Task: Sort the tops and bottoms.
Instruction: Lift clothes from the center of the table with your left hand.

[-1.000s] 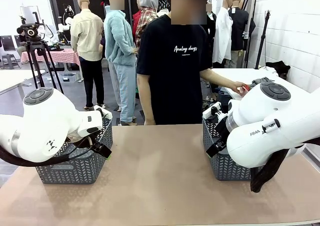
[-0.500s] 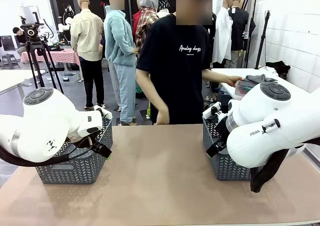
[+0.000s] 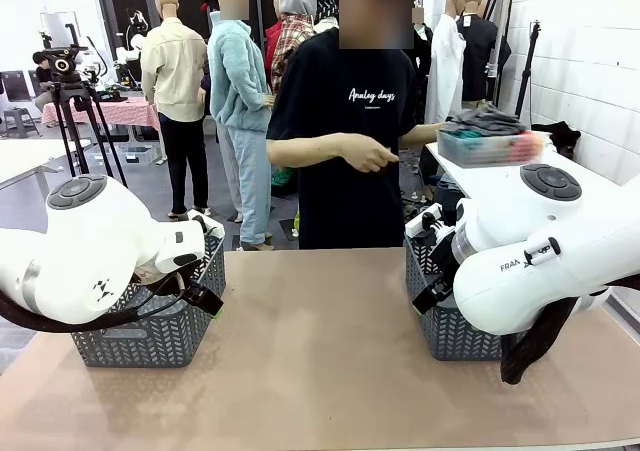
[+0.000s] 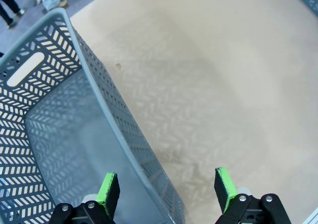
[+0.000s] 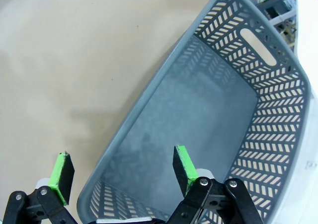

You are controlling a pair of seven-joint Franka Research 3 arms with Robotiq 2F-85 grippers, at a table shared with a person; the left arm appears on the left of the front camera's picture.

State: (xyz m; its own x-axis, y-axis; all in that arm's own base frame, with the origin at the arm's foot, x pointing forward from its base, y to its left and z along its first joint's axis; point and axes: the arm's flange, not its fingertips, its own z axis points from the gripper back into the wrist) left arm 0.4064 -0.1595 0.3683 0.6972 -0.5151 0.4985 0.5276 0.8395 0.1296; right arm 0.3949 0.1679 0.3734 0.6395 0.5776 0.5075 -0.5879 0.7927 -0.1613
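The garments (image 3: 487, 133) are off the surface (image 3: 320, 361). They lie stacked in a pale bin (image 3: 470, 155) that the person (image 3: 345, 121) holds in the air past the far right corner, above the right arm in the front view. A grey garment (image 3: 490, 119) lies on top of the stack. Through the bin's wall a teal-green tint shows towards its left end and an orange-red one at its right end, both blurred, and I cannot make out a tan piece. The person stands at the middle of the far edge, one hand (image 3: 440, 133) at the bin's left end and the other hand (image 3: 372, 156) in front of the chest.

Two grey slotted baskets stand on the surface, the left basket (image 3: 150, 336) near the left edge and the right basket (image 3: 445, 331) near the right edge. In the wrist views both have bare floors.

The left end effector (image 4: 166, 185) is spread wide and holds nothing. It hangs over the left basket's long wall, with one green pad (image 4: 108, 188) over the basket's inside and the other over the bare surface beside it.

The right end effector (image 5: 123, 172) is likewise spread wide and holds nothing. It sits astride the right basket's left long wall, with one green pad (image 5: 183, 165) over the basket's floor and the other over the surface outside it.
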